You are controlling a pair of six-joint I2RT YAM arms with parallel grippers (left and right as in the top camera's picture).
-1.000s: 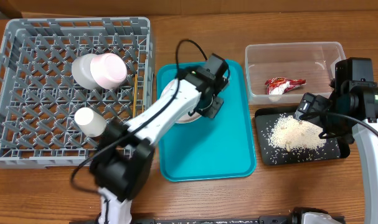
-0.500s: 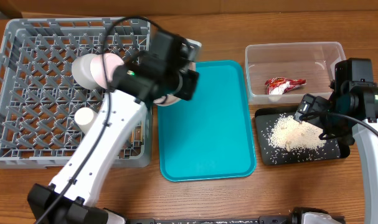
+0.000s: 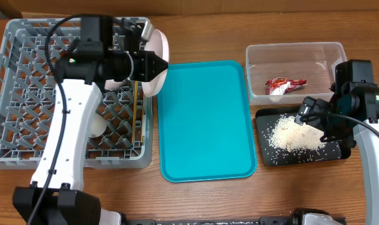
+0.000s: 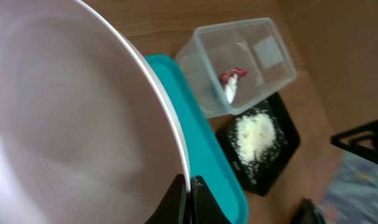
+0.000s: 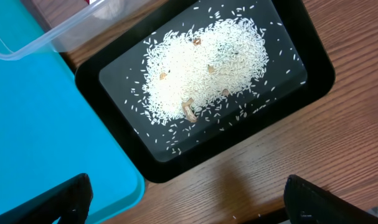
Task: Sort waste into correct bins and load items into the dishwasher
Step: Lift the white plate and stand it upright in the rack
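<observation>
Where the wooden surface (image 3: pixel 208 31) carries everything, the grey dish rack (image 3: pixel 27 94) is set at the left, and the teal tray (image 3: pixel 205 119) is laid just beside it. To that tray's right, the clear tub (image 3: pixel 258 75) is placed at the back and the black tray (image 3: pixel 267 156) in front. A white plate (image 3: pixel 158 59) is held on edge at the rack's right wall, its rim pinched by the left fingers (image 3: pixel 153 65). The right fingers (image 3: pixel 313 111) are spread wide above the black tray, on which the rice (image 3: pixel 295 134) is heaped. Chopsticks (image 3: pixel 135 109) are laid in the rack, and the wrapper (image 3: pixel 284 85) is seen inside the tub.

Left arm (image 3: pixel 70 125) reaches forward, wrist turned rightward, left jaws closed on plate (image 3: pixel 162 50) rim. Right arm (image 3: pixel 364 100) hovers well above the table, right jaws fully apart.
</observation>
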